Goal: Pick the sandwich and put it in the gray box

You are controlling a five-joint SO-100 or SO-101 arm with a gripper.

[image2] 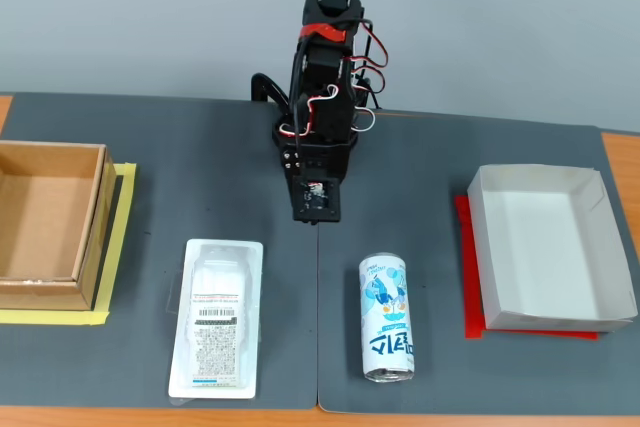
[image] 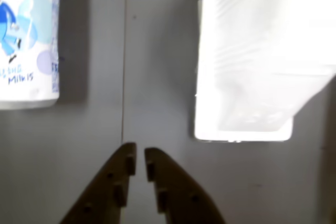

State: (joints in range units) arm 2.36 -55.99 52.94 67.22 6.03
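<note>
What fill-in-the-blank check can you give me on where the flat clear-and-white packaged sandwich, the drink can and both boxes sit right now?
1. In the fixed view, the flat clear-and-white plastic sandwich package lies to the ____ of the white-and-blue drink can.
2. The shallow pale gray open-topped box rests on a ____ sheet.
3. The brown cardboard box sits on ____ tape.
4. In the wrist view, the gripper points at bare mat between the two items, with its jaws nearly ____.

Missing words: left; red; yellow; closed
</note>
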